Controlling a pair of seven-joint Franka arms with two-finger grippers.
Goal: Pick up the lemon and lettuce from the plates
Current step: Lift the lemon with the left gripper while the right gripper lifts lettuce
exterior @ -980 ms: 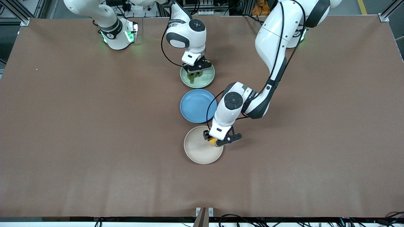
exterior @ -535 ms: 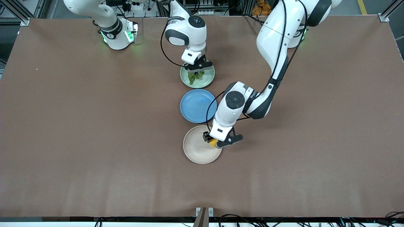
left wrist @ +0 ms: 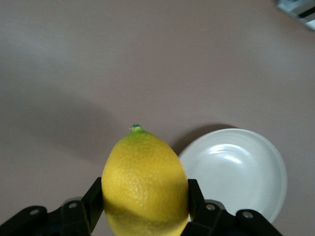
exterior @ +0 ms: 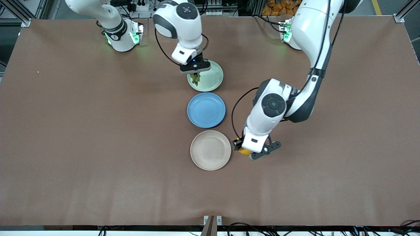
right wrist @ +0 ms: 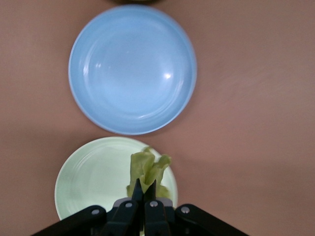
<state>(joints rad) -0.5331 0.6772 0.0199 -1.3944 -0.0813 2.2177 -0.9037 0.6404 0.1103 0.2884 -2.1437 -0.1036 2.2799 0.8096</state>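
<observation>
My left gripper (exterior: 245,151) is shut on the yellow lemon (exterior: 243,151) and holds it up over bare table beside the beige plate (exterior: 210,150), toward the left arm's end. In the left wrist view the lemon (left wrist: 145,186) sits between the black fingers (left wrist: 93,199), with the beige plate (left wrist: 235,173) to the right of it. My right gripper (exterior: 196,74) is shut on the green lettuce (exterior: 196,79) and holds it above the rim of the pale green plate (exterior: 210,79). In the right wrist view the lettuce (right wrist: 147,169) hangs from the gripper (right wrist: 146,186) over the pale green plate (right wrist: 93,177).
An empty blue plate (exterior: 206,109) lies between the pale green plate and the beige one; it also shows in the right wrist view (right wrist: 132,69). The brown table (exterior: 82,137) stretches wide toward both ends. The arm bases stand along the table's edge farthest from the front camera.
My left gripper has lifted the lemon off the beige plate and carried it toward the left arm's end. My right gripper has risen with the lettuce off the pale green plate.
</observation>
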